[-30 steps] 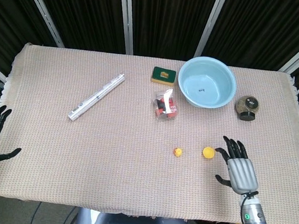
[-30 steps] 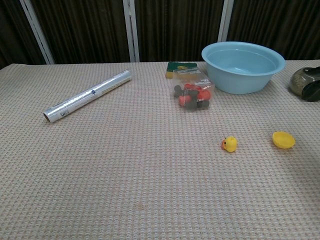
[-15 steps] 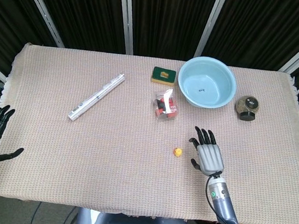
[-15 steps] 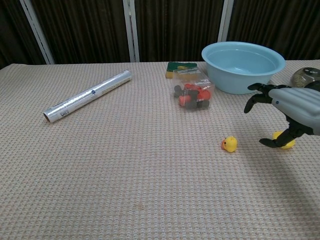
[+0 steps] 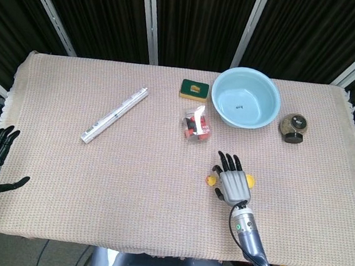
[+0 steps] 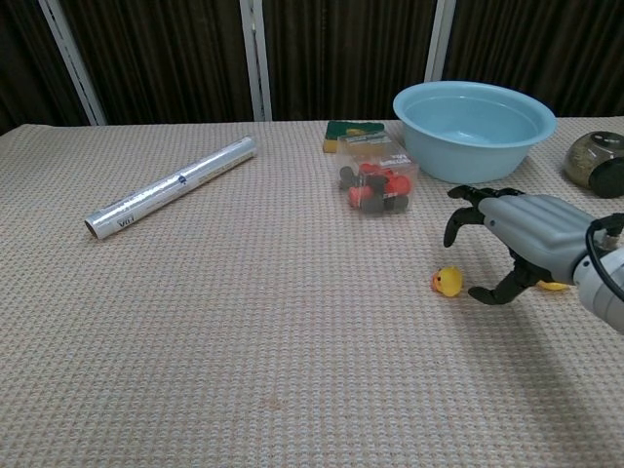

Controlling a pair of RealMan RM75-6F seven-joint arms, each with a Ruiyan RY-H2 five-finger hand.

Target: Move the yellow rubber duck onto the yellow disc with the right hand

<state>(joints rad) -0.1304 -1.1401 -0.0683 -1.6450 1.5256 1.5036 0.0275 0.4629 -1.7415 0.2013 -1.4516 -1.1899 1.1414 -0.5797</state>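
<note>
Right hand (image 6: 522,239) spread wide and empty just beside yellow rubber duck (image 6: 448,282), hovering between it and yellow disc (image 6: 554,285), near light blue bowl (image 6: 473,116).

You have bright, even light from overhead on the worktop (image 5: 74,98) in both views, with dark curtains (image 5: 201,22) behind. Shadows are soft and faint; a dim one lies under the right hand (image 6: 531,234). The foil roll (image 6: 171,185) shows slight glare. Focus is sharp throughout, without visible motion blur
</note>
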